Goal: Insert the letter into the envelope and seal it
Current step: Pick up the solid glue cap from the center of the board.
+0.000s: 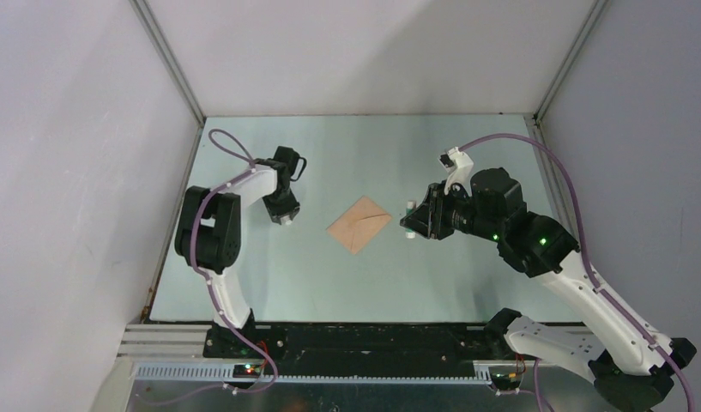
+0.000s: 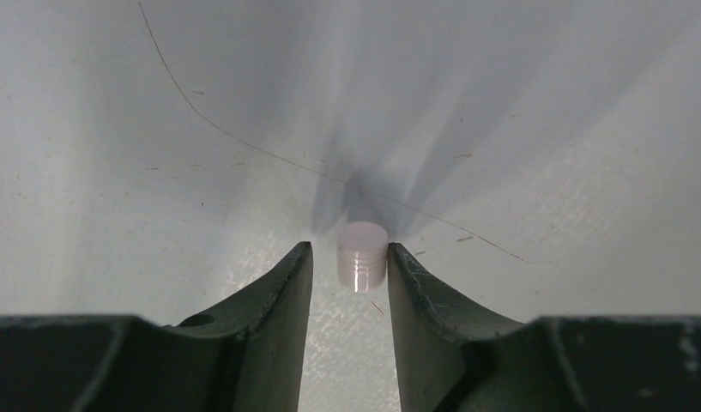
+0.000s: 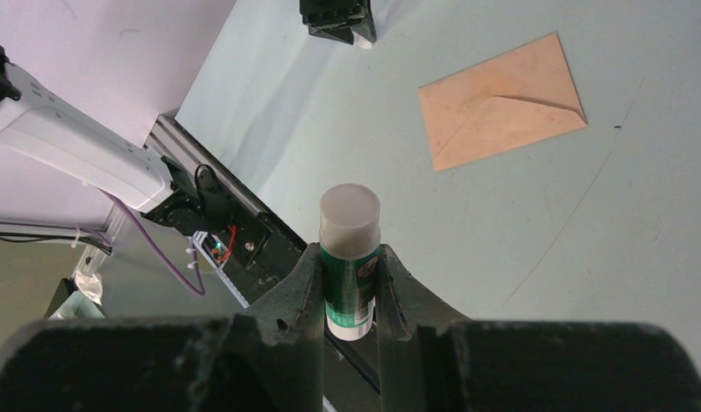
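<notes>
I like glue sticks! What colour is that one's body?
Green, with a whitish cap; glue stick shows best in the right wrist view.

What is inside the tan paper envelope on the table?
The tan paper envelope lies flat with its flap down. Its inside is covered, so whether a letter is in there cannot be seen. No loose letter shows on the pale green table.

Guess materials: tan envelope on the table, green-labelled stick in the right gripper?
Small tan envelope with closed triangular flap: looks like matte kraft paper, with faint mottling and crisp fold seams. Green-labelled glue stick with pale cap, held in the right gripper: probably plastic, its label faintly glossy, its cap frosted and translucent-looking.
</notes>
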{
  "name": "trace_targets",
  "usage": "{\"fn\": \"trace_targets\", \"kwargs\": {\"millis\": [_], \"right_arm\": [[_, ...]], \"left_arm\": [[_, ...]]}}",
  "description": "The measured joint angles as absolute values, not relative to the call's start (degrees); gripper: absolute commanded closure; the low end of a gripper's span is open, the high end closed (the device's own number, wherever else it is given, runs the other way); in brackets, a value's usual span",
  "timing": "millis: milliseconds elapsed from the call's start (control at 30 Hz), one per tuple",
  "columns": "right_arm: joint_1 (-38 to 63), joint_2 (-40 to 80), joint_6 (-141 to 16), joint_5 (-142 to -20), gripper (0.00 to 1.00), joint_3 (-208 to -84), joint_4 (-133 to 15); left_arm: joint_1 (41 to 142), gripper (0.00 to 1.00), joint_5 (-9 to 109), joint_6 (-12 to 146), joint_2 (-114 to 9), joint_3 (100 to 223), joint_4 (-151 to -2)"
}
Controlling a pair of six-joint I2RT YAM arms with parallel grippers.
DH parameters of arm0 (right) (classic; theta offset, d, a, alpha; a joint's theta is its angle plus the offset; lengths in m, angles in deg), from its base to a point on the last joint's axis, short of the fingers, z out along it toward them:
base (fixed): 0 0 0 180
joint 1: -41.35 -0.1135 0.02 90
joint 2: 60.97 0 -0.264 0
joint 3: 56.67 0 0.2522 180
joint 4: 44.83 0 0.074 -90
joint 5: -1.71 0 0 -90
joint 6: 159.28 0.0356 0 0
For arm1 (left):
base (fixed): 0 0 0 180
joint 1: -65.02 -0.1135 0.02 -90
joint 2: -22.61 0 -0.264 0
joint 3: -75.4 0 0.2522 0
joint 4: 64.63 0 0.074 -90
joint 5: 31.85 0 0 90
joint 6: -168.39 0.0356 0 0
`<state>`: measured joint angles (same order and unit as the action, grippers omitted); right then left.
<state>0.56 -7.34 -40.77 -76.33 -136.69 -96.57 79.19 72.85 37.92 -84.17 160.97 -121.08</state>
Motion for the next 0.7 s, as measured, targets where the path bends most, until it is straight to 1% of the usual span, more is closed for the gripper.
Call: {"fn": "trace_targets", "kwargs": {"millis": [133,200,333,367,400,433,500,600,700], "right_arm": [[0.6,-7.3,-40.7,-76.3,1.0,-136.7,-96.5],[0.6,-7.2,-40.6,-76.3,1.0,-136.7,-96.3],[0.6,-7.0,-40.3,-76.3,1.0,-136.7,-96.2],[0.6,-7.0,-40.2,-76.3,1.0,-136.7,-96.2],[0.6,-7.0,-40.2,-76.3,1.0,-136.7,-96.2],[0.6,-7.0,-40.2,-76.3,1.0,-136.7,-96.1],[0.6,-6.8,-40.2,-76.0,1.0,-136.7,-96.1],[0.5,-6.2,-40.4,-73.9,1.0,-136.7,-95.7],[-0.3,-5.2,-41.1,-71.6,1.0,-136.7,-95.6]], "left_arm": [[79.0,0.6,72.6,38.5,-85.5,161.2,-120.8],[79.0,0.64,72.4,38.6,-85.7,161.2,-120.4],[79.0,0.79,71.7,38.9,-85.7,161.2,-119.6],[79.0,0.86,71.5,39.0,-85.7,161.2,-119.5],[79.0,0.89,71.4,39.0,-85.7,161.2,-119.4],[79.0,0.96,71.4,39.2,-85.7,161.2,-119.4],[79.0,0.99,71.4,39.4,-85.7,161.2,-119.3],[79.0,1.0,70.7,39.7,-85.3,161.2,-119.4],[78.8,1.0,66.1,40.5,-81.6,160.8,-119.4]]}}
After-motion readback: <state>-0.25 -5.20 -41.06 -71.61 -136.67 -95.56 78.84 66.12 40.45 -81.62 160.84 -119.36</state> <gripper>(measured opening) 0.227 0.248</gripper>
